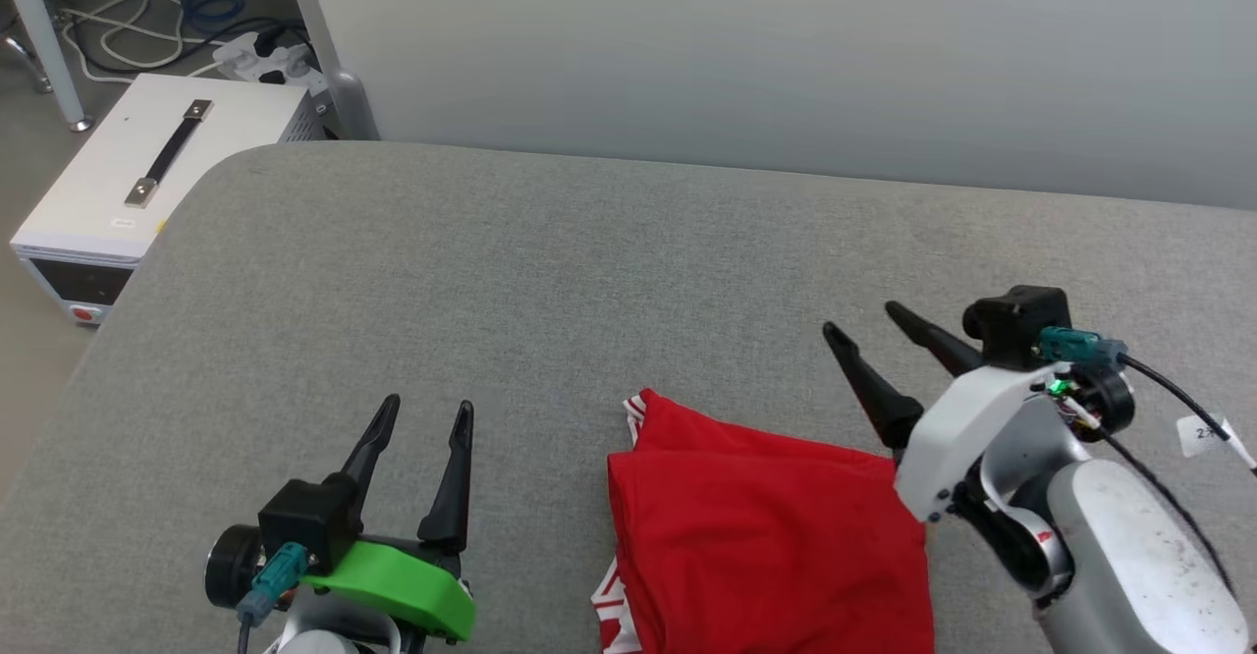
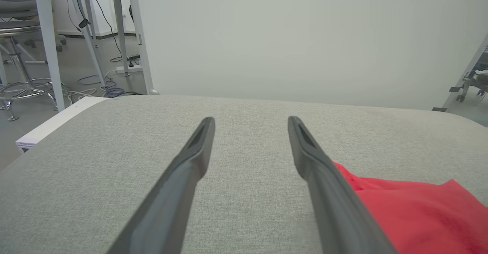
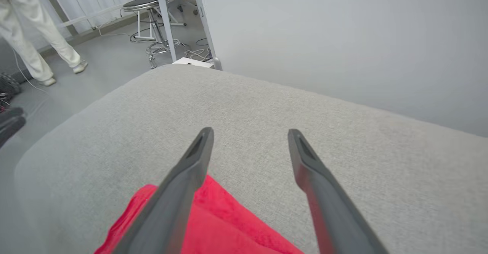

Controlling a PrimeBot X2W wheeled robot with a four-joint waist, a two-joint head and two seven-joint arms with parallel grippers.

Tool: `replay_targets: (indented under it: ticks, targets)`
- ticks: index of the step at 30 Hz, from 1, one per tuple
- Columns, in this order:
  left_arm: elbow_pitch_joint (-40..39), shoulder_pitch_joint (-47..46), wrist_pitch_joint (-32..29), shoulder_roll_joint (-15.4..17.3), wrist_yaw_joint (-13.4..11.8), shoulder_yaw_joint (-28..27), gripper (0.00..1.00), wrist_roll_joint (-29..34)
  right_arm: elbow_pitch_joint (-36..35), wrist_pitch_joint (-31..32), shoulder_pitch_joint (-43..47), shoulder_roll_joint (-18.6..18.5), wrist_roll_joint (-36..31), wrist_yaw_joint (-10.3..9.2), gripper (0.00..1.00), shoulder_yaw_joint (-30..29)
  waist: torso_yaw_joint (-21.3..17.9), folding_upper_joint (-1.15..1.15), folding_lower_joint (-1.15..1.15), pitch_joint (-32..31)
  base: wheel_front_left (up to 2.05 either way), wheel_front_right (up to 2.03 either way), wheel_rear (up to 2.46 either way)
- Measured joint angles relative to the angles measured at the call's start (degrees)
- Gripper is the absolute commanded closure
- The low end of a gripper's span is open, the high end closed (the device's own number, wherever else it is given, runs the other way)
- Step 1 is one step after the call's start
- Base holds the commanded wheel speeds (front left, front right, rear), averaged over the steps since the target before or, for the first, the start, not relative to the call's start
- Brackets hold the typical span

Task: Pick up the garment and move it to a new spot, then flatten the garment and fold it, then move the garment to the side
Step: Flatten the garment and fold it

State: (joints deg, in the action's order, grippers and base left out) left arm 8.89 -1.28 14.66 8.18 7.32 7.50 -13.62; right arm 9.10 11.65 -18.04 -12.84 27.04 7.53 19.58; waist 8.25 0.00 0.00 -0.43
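The garment (image 1: pixel 766 536) lies folded into a red block at the front middle of the grey padded table (image 1: pixel 550 271), with striped red-white trim showing at its left corners; its lettering is hidden. My left gripper (image 1: pixel 427 407) stands open to the garment's left, apart from it, nothing between its fingers. In the left wrist view the garment (image 2: pixel 419 208) sits at the lower right, beside the left gripper (image 2: pixel 251 121). My right gripper (image 1: pixel 864 320) is open just past the garment's far right corner, holding nothing. The right wrist view shows the garment (image 3: pixel 225 223) under the right gripper (image 3: pixel 249 132).
A white box with a black handle (image 1: pixel 147 173) stands on the floor off the table's left side, with cables and a power strip (image 1: pixel 265 60) behind it. A pale wall (image 1: pixel 786 55) runs behind the table. A person's legs (image 3: pixel 26 36) and a stool (image 3: pixel 152 21) are further off.
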Motion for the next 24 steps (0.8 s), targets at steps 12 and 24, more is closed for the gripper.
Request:
replay_targets:
  ticks: [12, 24]
  targets:
    - [-1.3, 0.0, 0.0, -0.9, 0.0, -0.3, 0.00, -0.1, -4.9, -12.2, 5.9, -5.2, -14.8, 0.00, 0.00, -12.9, -2.7, 0.00, 0.00, 1.2, 0.00, 0.00, 0.00]
    - [-2.1, 0.2, 0.0, -1.0, 0.0, -0.9, 0.00, 0.0, -9.9, -20.9, 20.3, 3.6, -16.0, 0.00, 0.00, -22.4, -3.9, 0.00, 0.00, 1.7, 0.00, 0.00, 0.00]
